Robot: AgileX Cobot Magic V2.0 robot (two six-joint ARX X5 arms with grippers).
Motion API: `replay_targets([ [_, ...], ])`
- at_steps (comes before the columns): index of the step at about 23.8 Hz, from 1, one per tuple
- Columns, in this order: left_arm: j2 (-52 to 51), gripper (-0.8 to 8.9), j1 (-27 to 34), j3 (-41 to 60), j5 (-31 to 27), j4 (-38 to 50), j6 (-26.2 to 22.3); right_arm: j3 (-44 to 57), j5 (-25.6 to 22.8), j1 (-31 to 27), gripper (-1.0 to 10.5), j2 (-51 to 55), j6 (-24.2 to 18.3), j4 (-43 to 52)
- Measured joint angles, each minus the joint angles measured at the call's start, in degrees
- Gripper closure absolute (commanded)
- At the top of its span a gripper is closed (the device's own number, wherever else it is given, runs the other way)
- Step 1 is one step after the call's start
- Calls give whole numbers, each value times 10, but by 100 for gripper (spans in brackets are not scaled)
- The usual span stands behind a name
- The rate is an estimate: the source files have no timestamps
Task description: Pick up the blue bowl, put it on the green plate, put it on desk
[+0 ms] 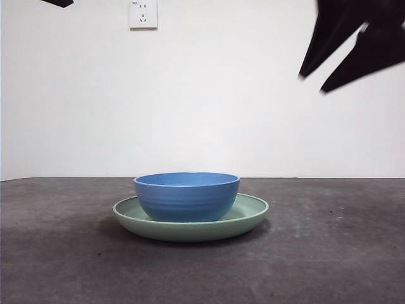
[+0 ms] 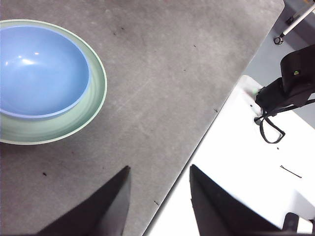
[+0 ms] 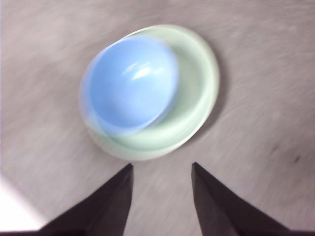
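The blue bowl (image 1: 186, 196) stands upright inside the green plate (image 1: 252, 214) on the desk (image 1: 329, 253), near the middle of the front view. The bowl sits off-centre in the plate, as the left wrist view shows (bowl (image 2: 39, 71), plate (image 2: 96, 93)). The right wrist view is blurred; it looks down on the bowl (image 3: 130, 83) and plate (image 3: 197, 83). My right gripper (image 3: 161, 169) is open and empty, high above and to the right of them, at the top right of the front view (image 1: 313, 83). My left gripper (image 2: 160, 172) is open and empty over the desk's edge.
A wall socket (image 1: 143, 14) is on the white wall behind. The left wrist view shows the desk's edge (image 2: 197, 152), a white surface (image 2: 246, 162) beyond it and a black device with a strap (image 2: 288, 91). A black tip (image 1: 60, 3) shows at top left.
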State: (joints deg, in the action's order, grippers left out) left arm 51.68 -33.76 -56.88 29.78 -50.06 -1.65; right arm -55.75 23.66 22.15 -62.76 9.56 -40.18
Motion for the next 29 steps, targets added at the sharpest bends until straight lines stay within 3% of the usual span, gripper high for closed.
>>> replay_targets([
  [15,0,623,0,0,0,0,0,0,75,3,757,217,-43,-170],
  [29,0,623,0,0,0,0,0,0,79,3,757,245,-49,-186],
])
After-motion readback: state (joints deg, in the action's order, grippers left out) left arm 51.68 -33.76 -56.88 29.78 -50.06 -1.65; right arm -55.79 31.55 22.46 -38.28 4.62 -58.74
